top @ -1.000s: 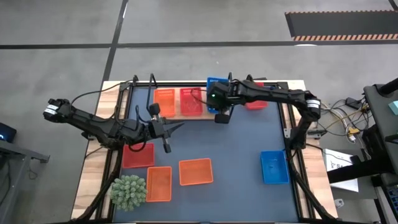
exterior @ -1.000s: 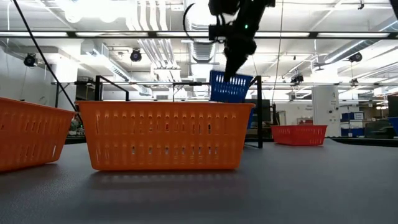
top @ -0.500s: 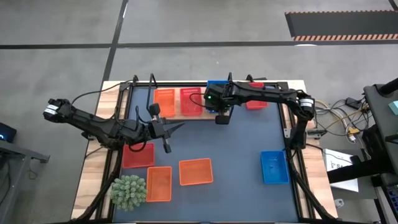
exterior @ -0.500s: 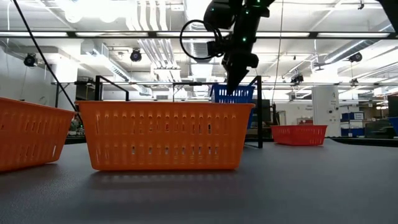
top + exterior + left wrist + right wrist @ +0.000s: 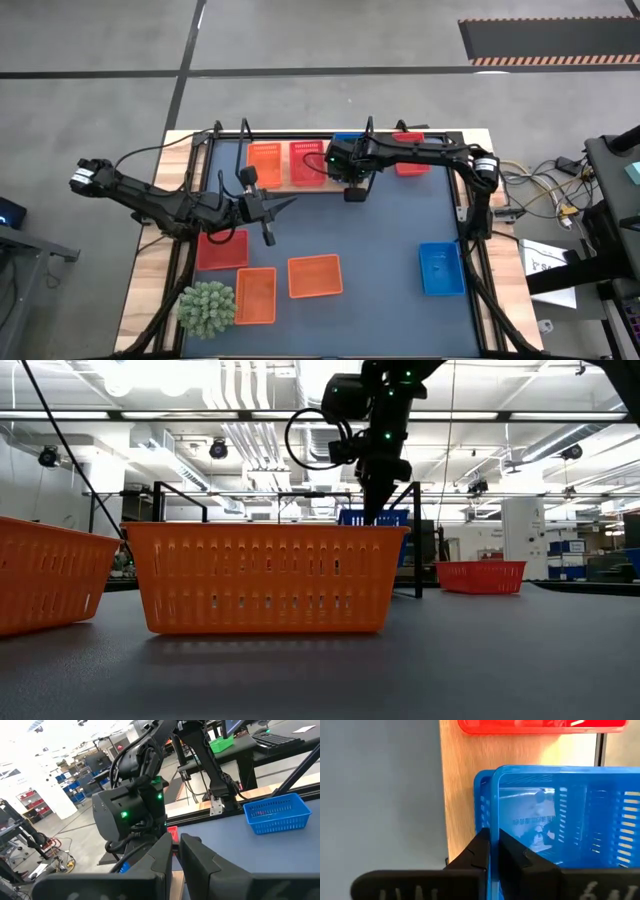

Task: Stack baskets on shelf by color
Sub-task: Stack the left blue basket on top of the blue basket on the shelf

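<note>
On the wooden shelf [image 5: 300, 183], a blue basket [image 5: 555, 820] is sitting nested inside another blue basket, beside the red [image 5: 308, 162] and orange [image 5: 265, 163] stacks. The right gripper [image 5: 492, 855] is pinching its mesh wall, arm stretching across. The left gripper [image 5: 268, 208] is hovering mid-mat, fingers pressed together.

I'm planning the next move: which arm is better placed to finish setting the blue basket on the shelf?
Right. The right gripper is shut on the blue basket over the shelf. The left gripper sits mid-table, holding nothing.
</note>
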Action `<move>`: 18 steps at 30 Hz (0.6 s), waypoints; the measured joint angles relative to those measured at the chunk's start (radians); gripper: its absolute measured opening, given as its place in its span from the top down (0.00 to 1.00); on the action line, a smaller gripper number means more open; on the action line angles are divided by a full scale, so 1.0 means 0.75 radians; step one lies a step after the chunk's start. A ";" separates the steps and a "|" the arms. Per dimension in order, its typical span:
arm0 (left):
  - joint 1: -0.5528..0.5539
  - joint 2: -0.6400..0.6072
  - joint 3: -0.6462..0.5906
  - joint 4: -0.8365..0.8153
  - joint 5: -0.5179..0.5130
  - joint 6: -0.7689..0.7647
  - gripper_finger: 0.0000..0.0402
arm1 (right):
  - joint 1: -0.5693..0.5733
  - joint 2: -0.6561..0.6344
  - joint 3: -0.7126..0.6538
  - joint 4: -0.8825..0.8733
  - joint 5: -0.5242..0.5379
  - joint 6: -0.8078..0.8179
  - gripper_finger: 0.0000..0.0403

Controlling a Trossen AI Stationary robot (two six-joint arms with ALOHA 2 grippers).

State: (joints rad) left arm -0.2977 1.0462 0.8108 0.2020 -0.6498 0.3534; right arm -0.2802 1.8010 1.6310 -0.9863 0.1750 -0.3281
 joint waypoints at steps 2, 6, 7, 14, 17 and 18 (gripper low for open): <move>0.000 0.000 0.000 0.000 0.000 0.000 0.94 | 0.000 0.000 0.000 0.000 -0.003 0.016 0.94; 0.000 0.000 0.000 0.000 -0.001 0.002 0.94 | 0.000 0.000 0.000 -0.002 -0.050 0.029 0.86; 0.000 0.000 0.000 0.000 0.000 0.002 0.94 | 0.000 0.000 0.000 -0.003 -0.055 0.031 0.84; 0.000 0.000 0.000 0.000 -0.001 0.002 0.94 | 0.001 -0.051 0.000 -0.006 -0.059 0.051 0.71; 0.000 0.000 0.000 0.001 -0.001 0.002 0.94 | -0.003 -0.082 0.000 0.021 -0.056 0.051 0.70; 0.000 0.000 0.000 0.002 -0.001 0.002 0.94 | -0.006 -0.084 0.000 0.040 -0.052 0.051 0.70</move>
State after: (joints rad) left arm -0.2977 1.0462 0.8108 0.2035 -0.6502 0.3550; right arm -0.2846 1.7379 1.6310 -0.9565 0.1360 -0.2901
